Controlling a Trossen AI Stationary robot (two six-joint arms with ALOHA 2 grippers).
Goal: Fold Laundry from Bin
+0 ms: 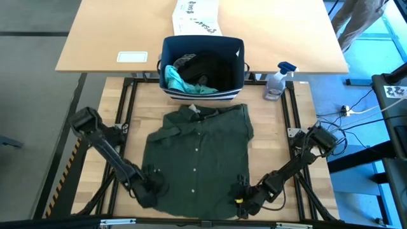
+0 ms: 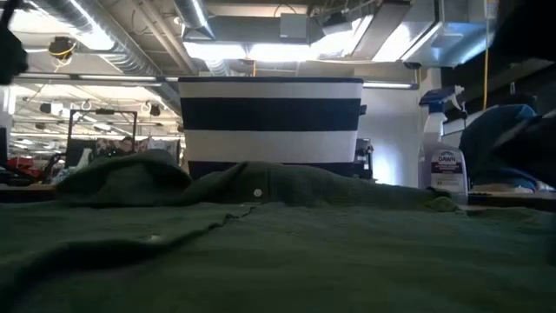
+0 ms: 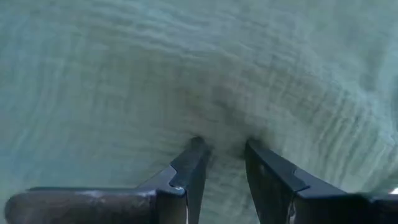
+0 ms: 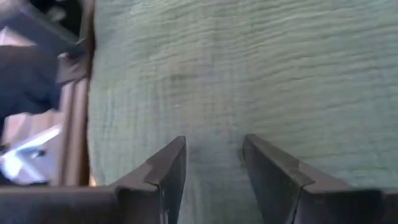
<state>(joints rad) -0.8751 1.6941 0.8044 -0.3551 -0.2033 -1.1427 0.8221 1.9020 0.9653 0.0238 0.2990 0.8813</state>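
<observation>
Closest thing: crinkly olive-green shirt point(image 1: 197, 159) fabric fills both wrist views, right under the fingertips.
Shirt position: spread flat, buttons up, on the wooden desk point(image 1: 280, 127), collar toward the bin, hem toward the near edge. One sleeve looks tucked or bunched at the collar end, so it's not perfectly laid out.
Left claw point(image 1: 147, 191): down at the near left hem corner, fingers a little apart with the tips pressed into the cloth. A small pucker sits between them, but I'd call it open on the cloth, not pinching the hem.
Right claw point(image 1: 245, 200): at the near right hem corner, fingers parted and resting on the cloth. Can't tell if it's got hold of anything yet.
Bin point(image 1: 203, 67): navy with white stripes, just past the collar, with a teal piece point(image 1: 178, 79) and darker stuff inside.
Other stuff: spray bottle point(image 1: 277, 81) beside the bin, white printed box point(image 1: 196, 18) behind it.
Step, my guess: straightening the green shirt flat, no corners being taken.
Next move: needs both grips secure, then lifting the hem evenly and carrying it toward the collar without dragging the whole shirt into the bin.
</observation>
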